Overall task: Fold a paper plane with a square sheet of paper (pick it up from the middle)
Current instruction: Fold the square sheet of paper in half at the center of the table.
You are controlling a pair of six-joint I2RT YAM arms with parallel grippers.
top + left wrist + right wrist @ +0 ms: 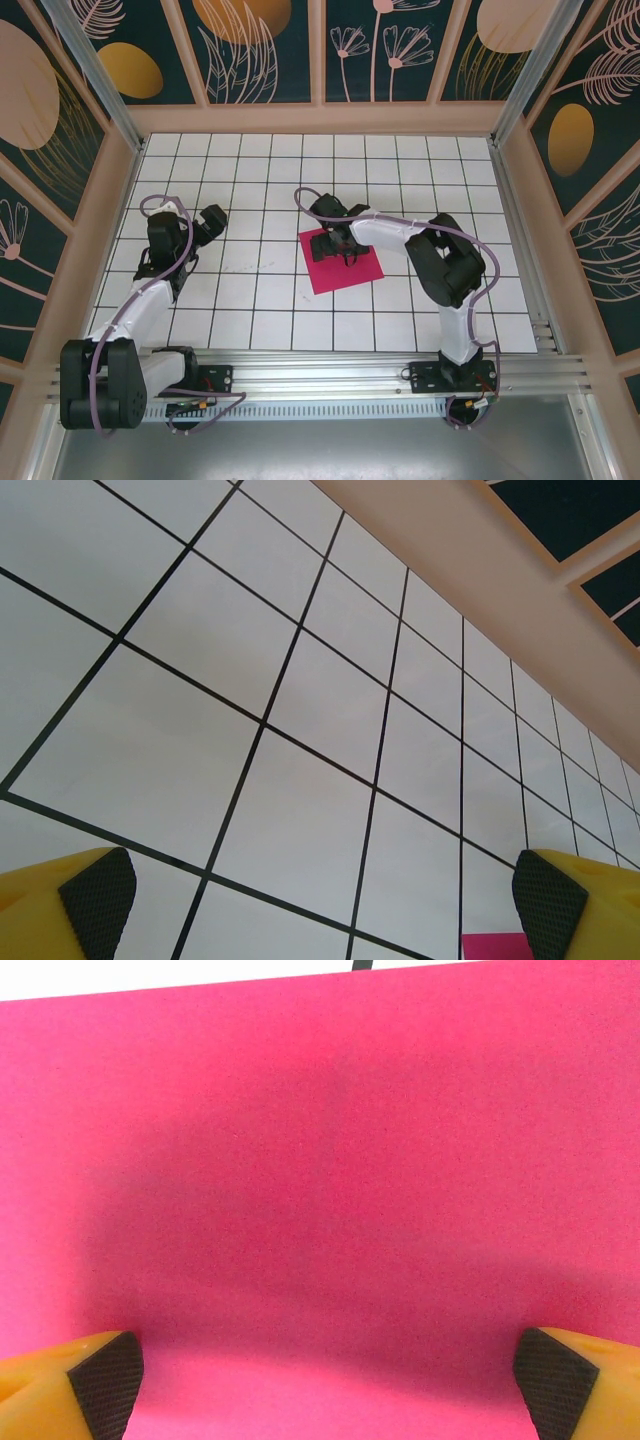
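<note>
**Top external view.** The square sheet of paper (343, 274) lies flat and unfolded on the white gridded worktop (260, 180), turned a little against the grid lines. The right gripper (335, 246) is directly above the sheet's middle, pointing down at it, with paper showing on every side of it. From this height I cannot tell whether its fingertips touch the paper. The left gripper (211, 222) hangs over bare tiles, well apart from the sheet, which lies off to its right.

**Left wrist view.** The left gripper (325, 900) has its 2 yellow fingers spread wide, each with a black textured pad (97, 895), and nothing is between them. Ahead of it are plain white tiles with black lines, running up to the pale back wall (450, 540). A small corner of the pink sheet (495, 946) peeks in just beside the inner edge of the finger at the right of the picture.

**Right wrist view.** The right gripper (330, 1380) is also spread wide, its 2 pads (105, 1380) far apart at the bottom corners and gripping nothing. The sheet (330, 1160) lies close beneath and ahead of it, smooth and without creases, darkened by the gripper's shadow. The paper's far edge runs straight across the top, with a thin strip of white worktop (200, 975) beyond it.
</note>
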